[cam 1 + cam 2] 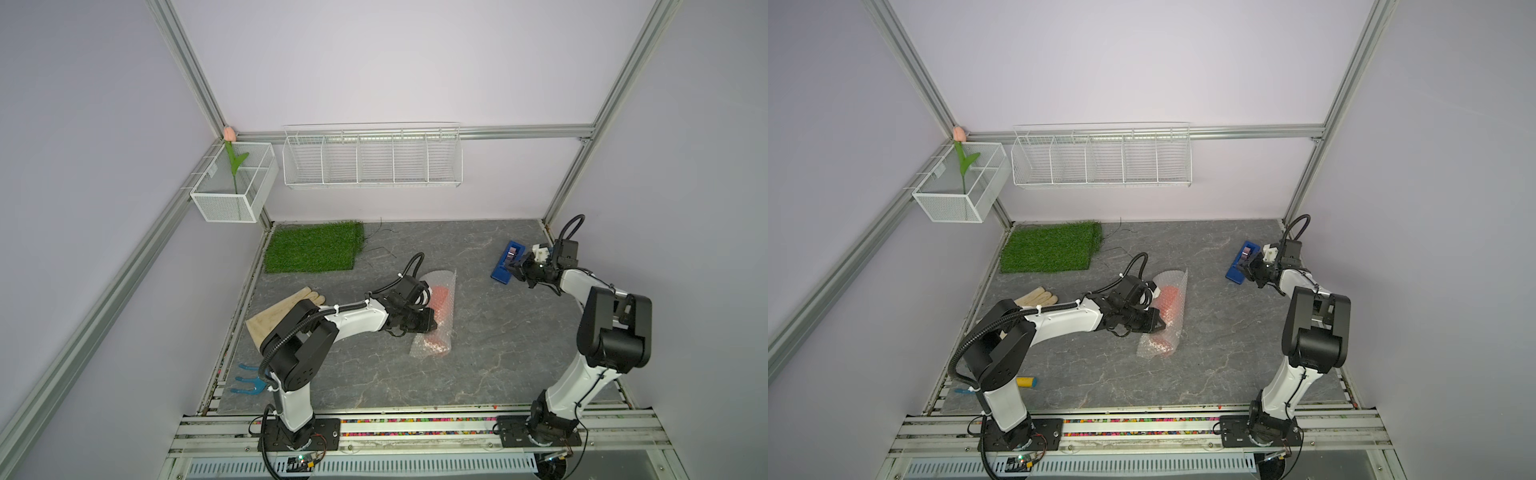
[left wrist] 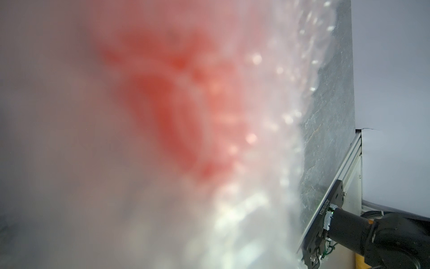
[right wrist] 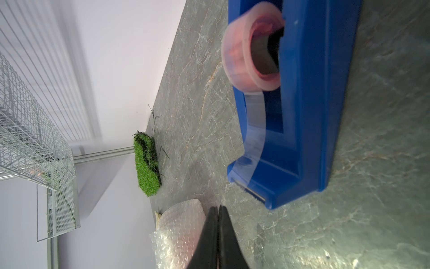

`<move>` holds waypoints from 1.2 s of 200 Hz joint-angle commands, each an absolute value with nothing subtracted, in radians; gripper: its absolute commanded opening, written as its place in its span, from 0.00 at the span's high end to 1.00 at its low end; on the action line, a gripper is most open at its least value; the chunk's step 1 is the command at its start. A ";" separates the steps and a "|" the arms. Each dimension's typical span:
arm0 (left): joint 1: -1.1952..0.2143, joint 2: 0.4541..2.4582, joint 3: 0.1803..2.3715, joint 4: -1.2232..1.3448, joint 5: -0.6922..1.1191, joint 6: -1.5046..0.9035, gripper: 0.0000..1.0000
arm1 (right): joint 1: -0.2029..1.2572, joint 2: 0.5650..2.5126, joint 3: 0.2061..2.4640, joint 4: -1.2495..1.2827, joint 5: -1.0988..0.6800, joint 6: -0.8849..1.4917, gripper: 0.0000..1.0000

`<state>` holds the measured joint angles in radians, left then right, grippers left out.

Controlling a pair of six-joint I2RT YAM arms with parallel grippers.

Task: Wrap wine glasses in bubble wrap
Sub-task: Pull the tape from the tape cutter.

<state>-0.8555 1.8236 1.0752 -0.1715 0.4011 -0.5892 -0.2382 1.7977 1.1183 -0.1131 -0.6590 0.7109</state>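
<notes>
The bubble wrap [image 1: 436, 347] [image 1: 1163, 347] lies mid-table, rolled into a tube around the red-orange wine glass [image 1: 440, 296] [image 1: 1170, 296], which shows through the film. My left gripper [image 1: 433, 325] [image 1: 1160, 325] sits against the roll's left side, shut on the bubble wrap. In the left wrist view blurred bubble wrap [image 2: 256, 209] and the red wine glass [image 2: 176, 104] fill the picture and hide the jaws. My right gripper [image 1: 512, 266] [image 1: 1250, 266] [image 3: 218, 207] is shut and empty, well above the table at the back right. From its wrist view the bubble wrap [image 3: 179, 228] lies farther off.
A blue tape dispenser [image 1: 505, 266] [image 1: 1239, 266] [image 3: 302, 116] with a clear roll lies right beside my right gripper. A green grass mat [image 1: 311, 247] is at the back left, beige gloves [image 1: 282, 307] under my left arm, a blue hand rake [image 1: 249, 384] front left. Wire baskets [image 1: 372, 158] hang on the wall.
</notes>
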 commanded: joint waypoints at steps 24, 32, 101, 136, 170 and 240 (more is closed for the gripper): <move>-0.854 1.882 1.055 -0.226 0.381 -0.577 0.90 | -0.227 1.756 1.038 -0.126 -0.660 0.697 0.93; -0.854 1.883 1.054 -0.222 0.382 -0.578 0.89 | -0.227 1.758 1.033 -0.128 -0.662 0.693 0.93; -0.854 1.876 1.040 -0.211 0.386 -0.581 0.89 | -0.277 1.689 1.109 -0.164 -0.601 0.630 0.65; -0.853 1.878 1.040 -0.210 0.388 -0.581 0.89 | -0.281 1.771 1.208 -0.185 -0.590 0.613 0.54; -0.854 1.884 1.042 -0.209 0.389 -0.579 0.89 | -0.271 1.858 1.266 -0.163 -0.595 0.617 0.49; -0.853 1.901 1.050 -0.210 0.391 -0.581 0.89 | -0.232 1.966 1.351 -0.209 -0.580 0.601 0.47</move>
<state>-0.8528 1.8400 1.0748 -0.1368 0.4278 -0.5896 -0.2440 1.9442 1.3106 -0.1795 -0.5919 0.6254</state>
